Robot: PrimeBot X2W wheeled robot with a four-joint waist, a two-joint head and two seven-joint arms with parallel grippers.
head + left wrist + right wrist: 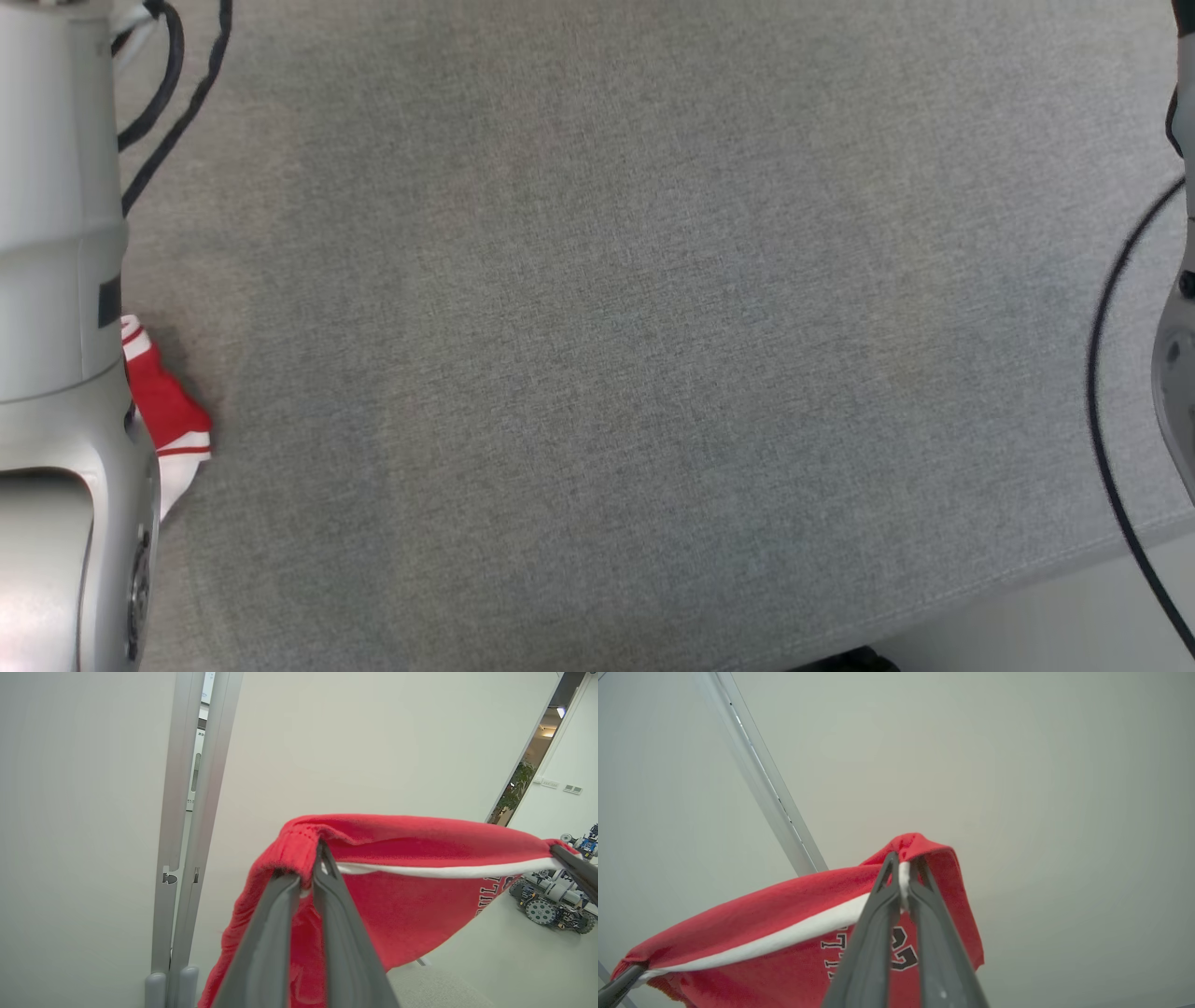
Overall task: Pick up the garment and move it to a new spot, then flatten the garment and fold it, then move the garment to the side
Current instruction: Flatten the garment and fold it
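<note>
i have one garment in hand, a red piece with one white band and black-outlined lettering, and it hangs in the air between my two arms, not lying on the grey cloth surface. the left gripper has its two fingers pressed together on a ribbed red edge. the right gripper is pinched the same way on the edge where the white band ends. so both are closed, each with a fold of fabric between its pads, and that makes two pinch points on one piece.

i judge the hold is wide on purpose. with the top edge pulled taut from one grip to the other, the body of the cloth sags below it under its own weight, which should shake out creases before i lay it flat. the surface under my head camera is mostly bare, so i read that as the new spot.

from the head camera i catch one red and white corner of another garment just beside my pale left forearm, low on the left.

other counts: two dark cables by the left arm and one by the right. two metal posts stand side by side against the wall, and at least one small wheeled machine sits on the floor far behind.
</note>
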